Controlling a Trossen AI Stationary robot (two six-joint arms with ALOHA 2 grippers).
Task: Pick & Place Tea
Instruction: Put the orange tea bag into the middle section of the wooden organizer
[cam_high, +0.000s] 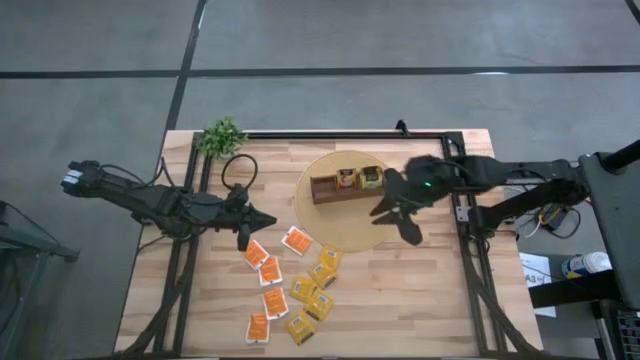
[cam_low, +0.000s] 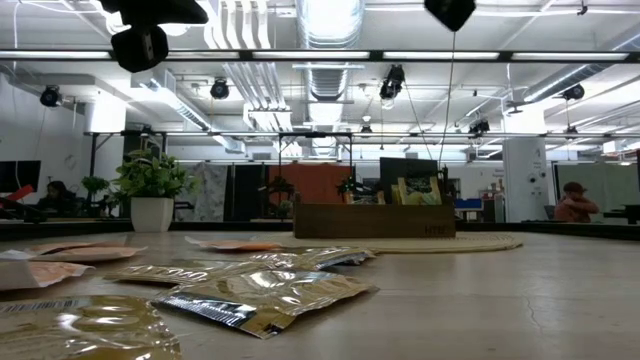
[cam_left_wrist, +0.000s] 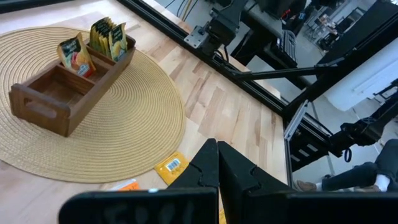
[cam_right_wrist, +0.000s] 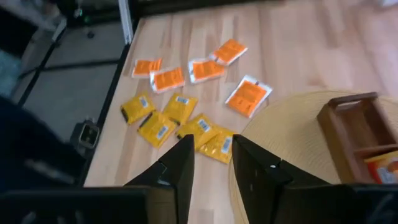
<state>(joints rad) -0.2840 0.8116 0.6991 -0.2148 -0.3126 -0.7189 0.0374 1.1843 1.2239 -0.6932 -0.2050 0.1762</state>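
High view: the light wooden table holds a round woven straw mat. On the mat sits a brown wooden box with three parts. Some tea packets stand in two of its parts, and one end part has nothing in it. Loose flat tea packets, orange-and-white ones and yellow ones, lie on the table just beside the mat. The left tool hangs near the orange packets with its fingers pressed together and holds nothing. The right tool hangs over the mat beside the box. A small green plant stands at the far edge.

Low view: shiny packets lie flat in front. The box stands farther back on the mat. The plant sits in a white pot. A person sits far off in the room.

Left wrist view: the left tool's two dark fingers touch each other. A yellow packet lies just past them, by the mat's edge.

Right wrist view: the right tool's fingers are spread a little with nothing between them. The loose packets lie on the table below.
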